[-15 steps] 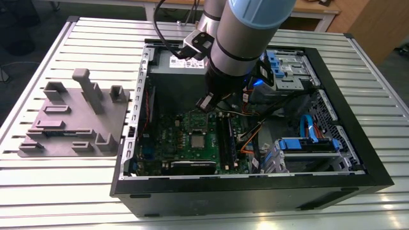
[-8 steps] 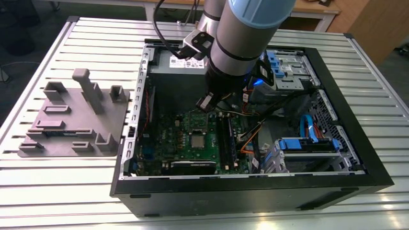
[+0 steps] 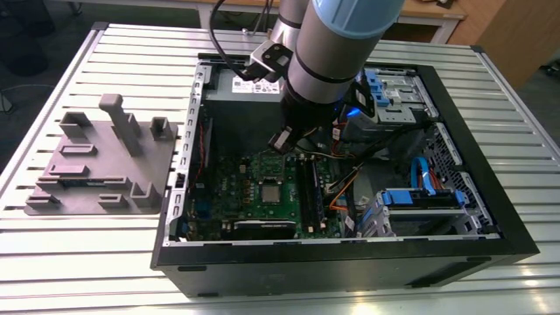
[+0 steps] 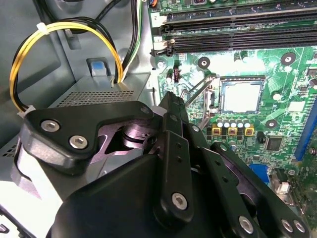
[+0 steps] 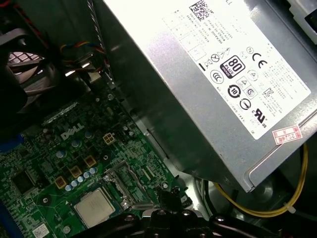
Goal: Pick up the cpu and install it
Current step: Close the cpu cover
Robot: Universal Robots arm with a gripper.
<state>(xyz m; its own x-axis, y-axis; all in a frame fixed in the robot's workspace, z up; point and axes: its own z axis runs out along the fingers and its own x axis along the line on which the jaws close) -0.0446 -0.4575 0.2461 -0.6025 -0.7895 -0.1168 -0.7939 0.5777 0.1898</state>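
One cpu lies flat in its socket on the green board, just ahead of the gripper and clear of it. The gripper's fingers are pressed together with nothing between them (in the exterior view it hangs inside the case, above the board). Yellow wires loop off to its side.

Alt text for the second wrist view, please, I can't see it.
The cpu sits in its socket on the green motherboard, apart from the black claw in the foreground. Yellow cables loop beside the board.
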